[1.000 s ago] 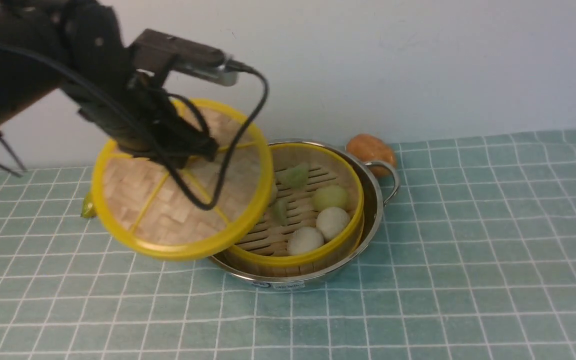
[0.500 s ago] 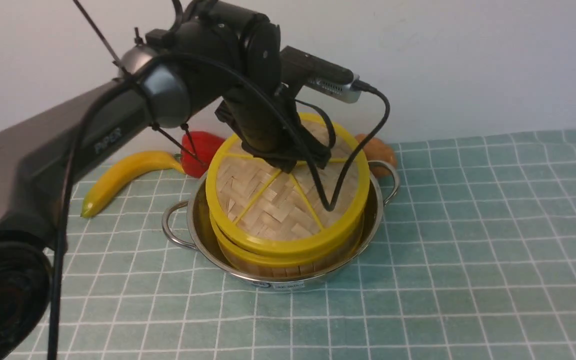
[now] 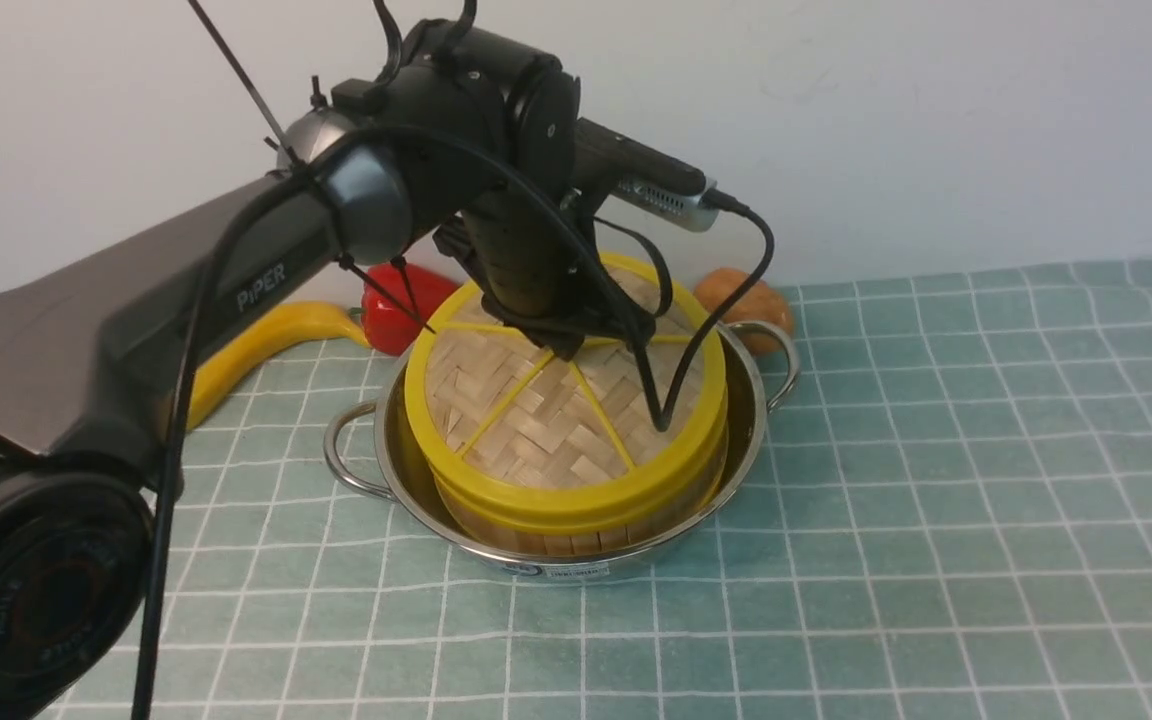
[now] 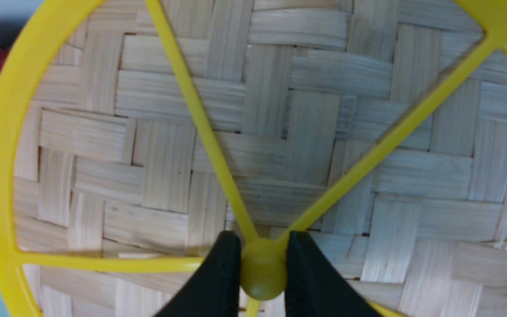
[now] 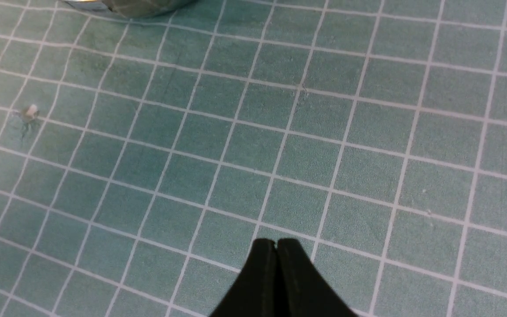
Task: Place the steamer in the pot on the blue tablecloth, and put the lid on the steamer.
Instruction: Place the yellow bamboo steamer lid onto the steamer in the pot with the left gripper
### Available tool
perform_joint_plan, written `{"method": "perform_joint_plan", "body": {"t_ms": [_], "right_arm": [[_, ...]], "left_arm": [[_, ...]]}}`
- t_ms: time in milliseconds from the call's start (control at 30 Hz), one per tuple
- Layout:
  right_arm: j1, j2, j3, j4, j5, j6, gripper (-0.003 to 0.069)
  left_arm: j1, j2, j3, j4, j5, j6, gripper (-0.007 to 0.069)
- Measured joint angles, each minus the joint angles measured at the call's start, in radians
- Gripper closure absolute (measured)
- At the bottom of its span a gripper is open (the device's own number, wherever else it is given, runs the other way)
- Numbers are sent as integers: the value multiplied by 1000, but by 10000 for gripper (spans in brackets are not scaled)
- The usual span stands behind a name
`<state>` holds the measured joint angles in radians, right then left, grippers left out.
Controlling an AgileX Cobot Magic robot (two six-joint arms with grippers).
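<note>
Front view: arm [image 3: 186, 290] overlaps banana [image 3: 286, 322]; pepper [image 3: 391, 325] behind pot [image 3: 748, 430]

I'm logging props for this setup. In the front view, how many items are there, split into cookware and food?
Cookware: 3 (shiny steel pot, bamboo steamer basket inside it, woven bamboo lid with yellow spokes on top)
Food: 3 (yellow banana, red pepper, orange-brown rounded item behind the pot)
Total: 6
Anything under the lid is hidden.
</note>
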<state>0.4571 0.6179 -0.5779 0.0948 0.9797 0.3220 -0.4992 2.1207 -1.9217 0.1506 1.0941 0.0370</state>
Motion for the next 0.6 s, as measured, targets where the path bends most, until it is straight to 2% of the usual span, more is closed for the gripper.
{"method": "perform_joint_plan", "body": {"t_ms": [600], "right_arm": [[0,-1,0,1,0,0,667]], "left_arm": [[0,42,-6,6,-19,0,508]]}}
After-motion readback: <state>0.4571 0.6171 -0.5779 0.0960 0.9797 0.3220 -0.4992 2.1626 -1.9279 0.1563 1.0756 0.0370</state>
